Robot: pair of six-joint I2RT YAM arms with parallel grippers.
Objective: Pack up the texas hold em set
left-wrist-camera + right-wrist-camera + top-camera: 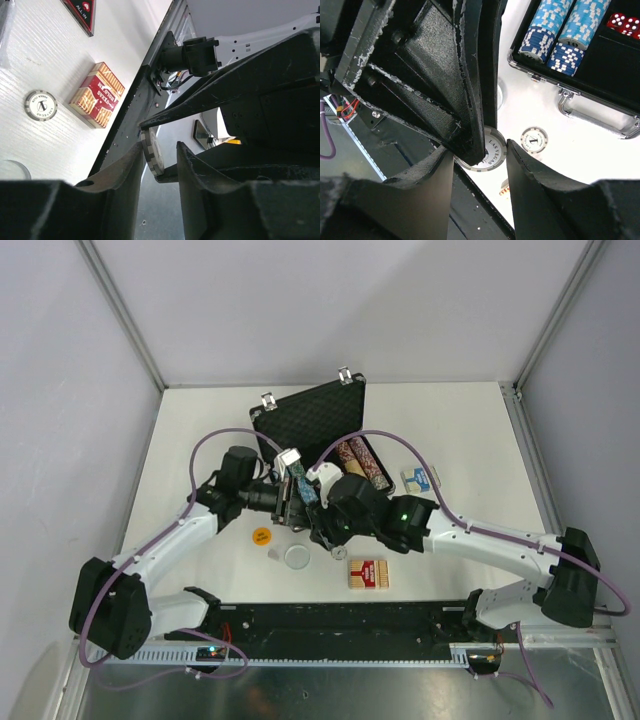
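The black briefcase [310, 420] lies open at the back of the table. Its tray holds rows of blue chips [555, 30] and red dice [622, 22]. Both grippers meet in front of it. My right gripper [479, 147] is shut on the rim of a thin stack of grey "Las Vegas" chips [496, 152]. My left gripper [159, 146] stands open around that same stack [152, 152]: one finger touches a face, and a gap shows on the other side. A loose grey chip [534, 139] lies on the table, with a red card deck [97, 95] and a red triangle [82, 12] nearby.
A blue card deck [415, 478] lies right of the case. An orange round button [261, 535] and a clear disc [297, 557] sit at front left. The red deck [368, 575] is near the black base rail [330, 625]. The case handle [580, 100] faces the arms.
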